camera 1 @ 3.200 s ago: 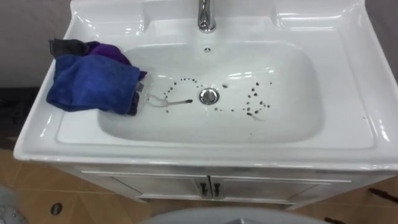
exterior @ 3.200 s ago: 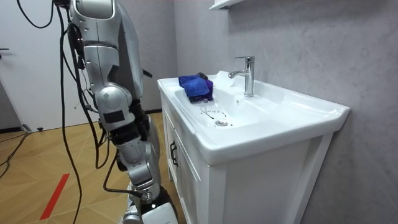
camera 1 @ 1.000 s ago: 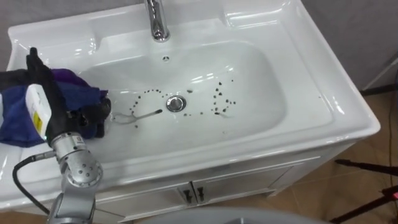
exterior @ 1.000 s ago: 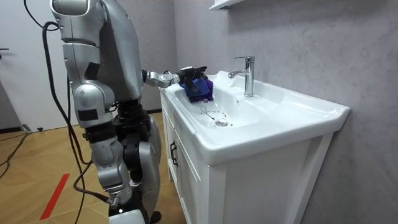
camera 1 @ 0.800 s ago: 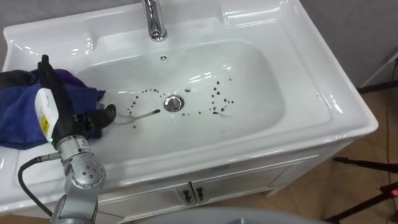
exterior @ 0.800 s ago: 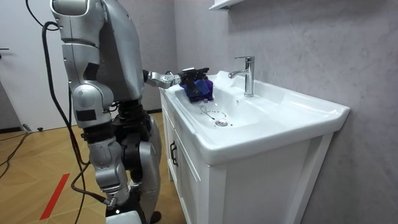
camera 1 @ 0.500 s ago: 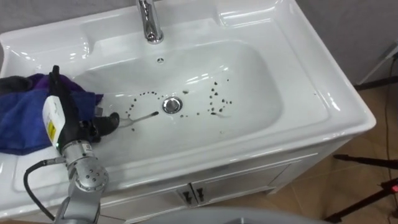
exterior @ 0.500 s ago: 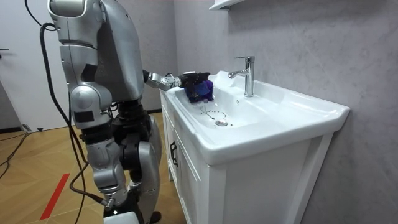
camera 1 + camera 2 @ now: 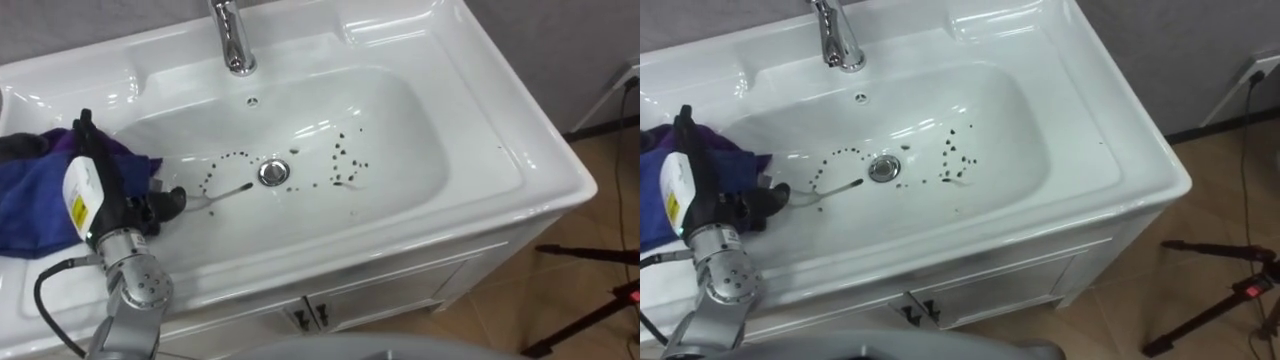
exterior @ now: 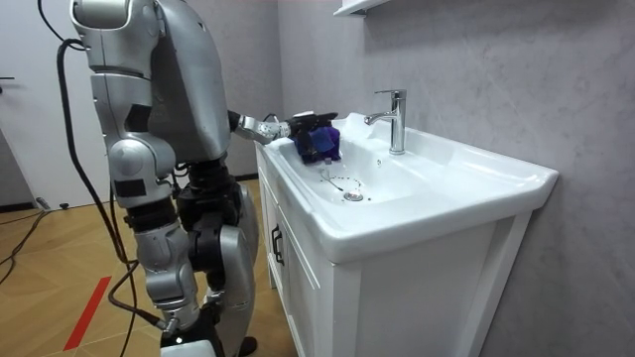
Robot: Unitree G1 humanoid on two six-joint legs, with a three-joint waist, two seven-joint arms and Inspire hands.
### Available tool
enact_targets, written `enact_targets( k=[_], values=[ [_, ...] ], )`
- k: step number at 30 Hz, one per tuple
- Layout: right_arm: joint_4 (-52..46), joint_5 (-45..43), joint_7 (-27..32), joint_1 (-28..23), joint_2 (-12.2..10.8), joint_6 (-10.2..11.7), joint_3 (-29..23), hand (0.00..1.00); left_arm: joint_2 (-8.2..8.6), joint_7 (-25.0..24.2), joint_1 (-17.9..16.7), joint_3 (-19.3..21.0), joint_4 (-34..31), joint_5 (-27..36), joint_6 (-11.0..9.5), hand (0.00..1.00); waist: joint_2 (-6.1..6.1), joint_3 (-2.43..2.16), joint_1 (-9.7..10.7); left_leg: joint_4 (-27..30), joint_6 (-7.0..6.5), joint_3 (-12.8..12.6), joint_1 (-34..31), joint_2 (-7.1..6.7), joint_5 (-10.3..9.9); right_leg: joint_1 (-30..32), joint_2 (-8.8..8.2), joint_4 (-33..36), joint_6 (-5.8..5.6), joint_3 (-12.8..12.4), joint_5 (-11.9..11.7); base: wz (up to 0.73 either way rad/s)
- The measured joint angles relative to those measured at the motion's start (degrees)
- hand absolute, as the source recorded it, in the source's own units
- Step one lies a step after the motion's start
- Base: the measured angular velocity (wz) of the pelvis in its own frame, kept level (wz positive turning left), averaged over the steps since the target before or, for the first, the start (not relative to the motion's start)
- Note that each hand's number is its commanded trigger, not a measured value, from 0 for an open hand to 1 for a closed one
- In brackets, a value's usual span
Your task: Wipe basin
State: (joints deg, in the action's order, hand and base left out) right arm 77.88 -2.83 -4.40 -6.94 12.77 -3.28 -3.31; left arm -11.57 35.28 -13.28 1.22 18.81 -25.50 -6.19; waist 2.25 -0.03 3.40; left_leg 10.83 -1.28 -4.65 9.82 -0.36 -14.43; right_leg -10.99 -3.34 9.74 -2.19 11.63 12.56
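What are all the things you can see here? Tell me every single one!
White ceramic basin: one, white, before the robot.
Shiny metal tap: one, silver, back rim.
Round metal drain: one, silver, bowl's bottom.
Small dark specks: many, black, around the drain.
Crumpled blue cloth: one, blue and purple, left rim.
White two-door cabinet: one, white, under the basin.
Wooden floor: one, brown, right of the cabinet.
Left robot hand: one, dark, at the cloth's right edge.

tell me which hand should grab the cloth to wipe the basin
Left. The left hand sits right at the blue cloth on the basin's left rim, with the dark specks by the drain just beyond it.
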Motion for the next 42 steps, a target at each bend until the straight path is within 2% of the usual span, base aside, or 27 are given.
enact_targets(
  k=[4, 7, 19, 30, 35, 42],
  values=[
    [0.0, -0.01, 0.6, -0.07, -0.05, -0.1, 0.41, 0.0, 0.04, 2.34, 0.04, 0.55, -0.17, -5.05, 0.44, 0.0, -0.03, -0.02, 0.0, 0.04, 0.0, 0.0, -0.13, 0.01, 0.0, 0.08, 0.05, -0.08, 0.0, -0.2, 0.0, 0.0],
    [-0.01, -0.01, 0.71, -0.2, -0.05, -0.53, 0.84, 0.0, 0.04, 4.31, 0.03, 0.99, -0.17, -6.63, 0.91, 0.0, -0.05, -0.03, -0.1, 0.03, 0.0, 0.0, -0.12, 0.01, 0.0, 0.1, 0.06, -0.09, 0.0, -0.15, 0.0, 0.0],
    [0.07, -2.12, 1.24, -0.79, -0.14, -0.58, 1.95, 0.0, 0.04, 8.93, -0.02, 0.99, -0.05, -6.77, 0.91, 0.0, -0.06, -0.08, -0.26, 0.02, 0.0, -0.05, 0.41, 0.01, 0.0, -0.03, 0.05, -0.04, 0.0, -0.25, 0.0, 0.0],
    [-0.25, -3.71, 0.5, -0.8, -0.14, -2.1, 2.65, 0.0, 0.01, 9.27, 0.26, 0.95, 1.44, -6.61, 1.79, 0.0, 0.09, -0.19, -0.36, -0.04, 0.01, -0.07, 0.68, 0.04, 0.01, -0.29, 0.05, -0.01, 0.01, -0.14, -0.01, 0.0],
    [-0.7, -3.75, 0.5, -0.51, -0.19, -2.75, 2.65, 0.0, 0.0, 9.22, 2.2, 1.3, 4.59, -6.32, 2.08, 0.0, 0.11, -0.21, -0.41, -0.12, 0.01, -0.07, 1.16, 0.03, 0.0, -0.99, 0.05, -0.06, 0.01, -0.2, 0.0, 0.0],
    [-2.44, -3.74, 0.54, -0.59, -0.21, -3.81, 2.6, 0.0, 0.08, 9.28, 3.01, 3.67, 7.59, -5.4, 2.46, 0.0, 0.05, -0.52, -0.42, -0.24, 0.01, -0.33, 1.75, 0.05, 0.0, -1.09, 0.12, 0.03, 0.01, -0.88, 0.0, -0.05]
  ],
)
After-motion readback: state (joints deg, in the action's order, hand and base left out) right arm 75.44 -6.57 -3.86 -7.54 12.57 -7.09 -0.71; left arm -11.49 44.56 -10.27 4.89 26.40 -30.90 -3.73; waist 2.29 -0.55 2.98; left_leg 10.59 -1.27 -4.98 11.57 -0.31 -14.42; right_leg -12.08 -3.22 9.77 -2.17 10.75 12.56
